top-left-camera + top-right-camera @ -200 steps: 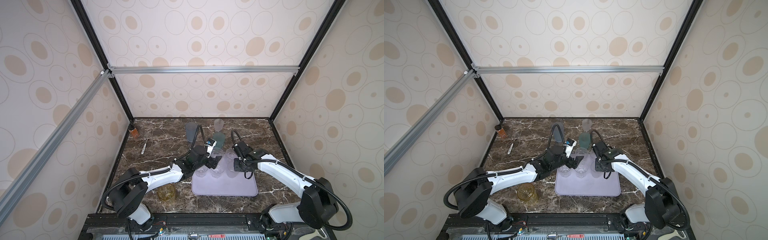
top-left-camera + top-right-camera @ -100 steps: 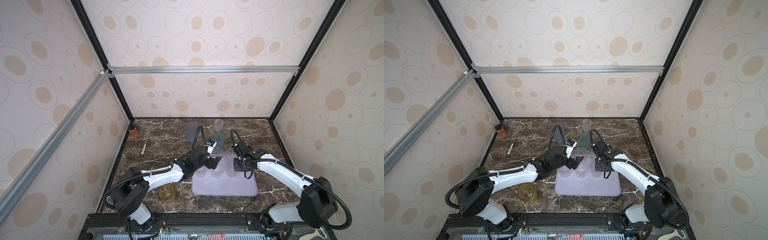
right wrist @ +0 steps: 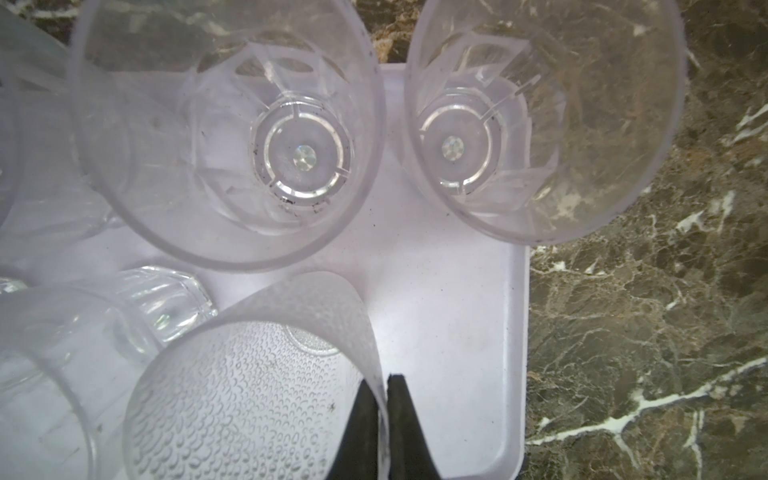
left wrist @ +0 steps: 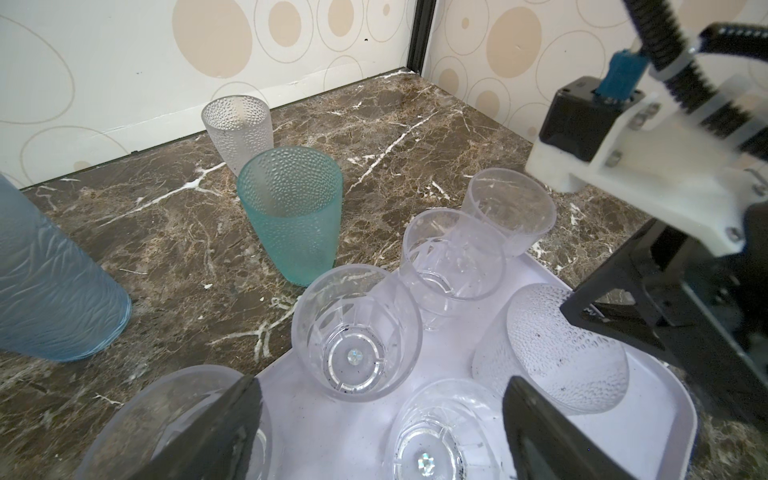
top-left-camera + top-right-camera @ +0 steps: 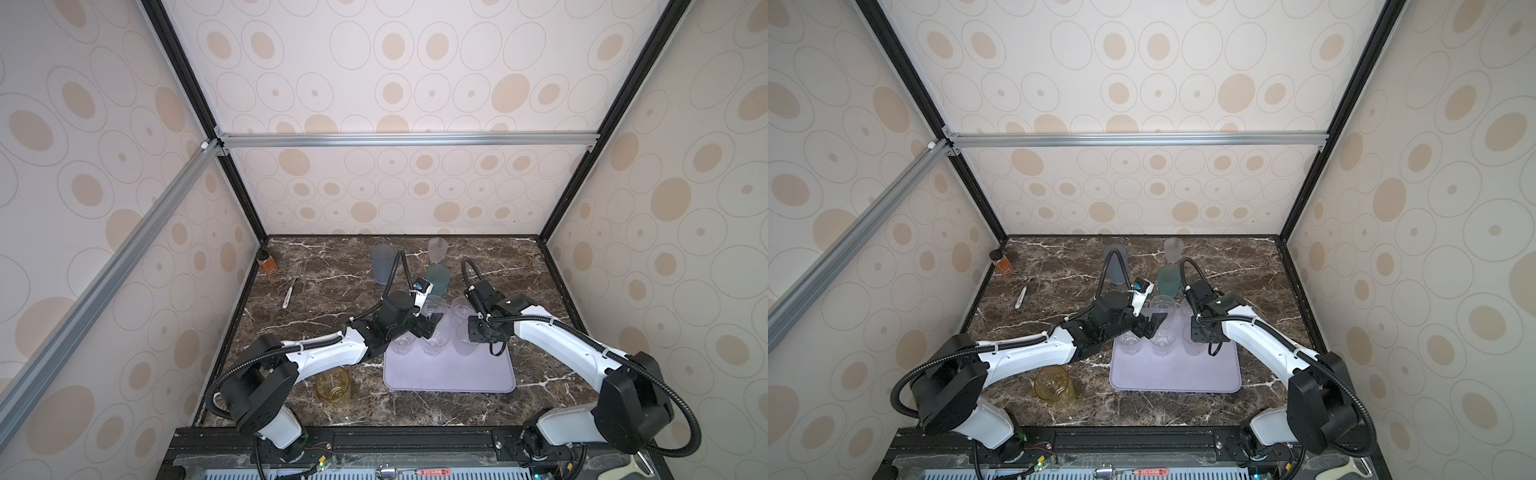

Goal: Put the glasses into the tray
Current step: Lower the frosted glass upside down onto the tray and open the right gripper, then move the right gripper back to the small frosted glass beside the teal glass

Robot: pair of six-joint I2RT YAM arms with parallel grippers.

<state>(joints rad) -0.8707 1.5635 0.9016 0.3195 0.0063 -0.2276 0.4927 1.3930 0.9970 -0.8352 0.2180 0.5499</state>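
Note:
The pale lavender tray (image 5: 449,374) (image 5: 1175,374) (image 4: 436,365) (image 3: 457,311) lies at the front middle of the marble table. Several clear faceted glasses (image 4: 357,336) (image 3: 232,137) stand upright in its far half. My right gripper (image 5: 478,336) (image 5: 1200,334) (image 3: 384,386) is shut on the wall of a frosted dimpled glass (image 5: 463,343) (image 4: 552,345) (image 3: 249,395), one finger inside and one outside; the glass is over the tray. My left gripper (image 5: 428,324) (image 5: 1152,324) (image 4: 382,386) hangs open above the clear glasses, holding nothing.
Behind the tray stand a teal glass (image 5: 436,280) (image 4: 291,212), a second frosted glass (image 5: 437,249) (image 4: 239,124) and a tall blue-grey glass (image 5: 382,264) (image 4: 45,282). An amber glass (image 5: 332,384) (image 5: 1054,388) stands front left. A small amber bottle (image 5: 268,264) and a utensil (image 5: 291,289) lie back left.

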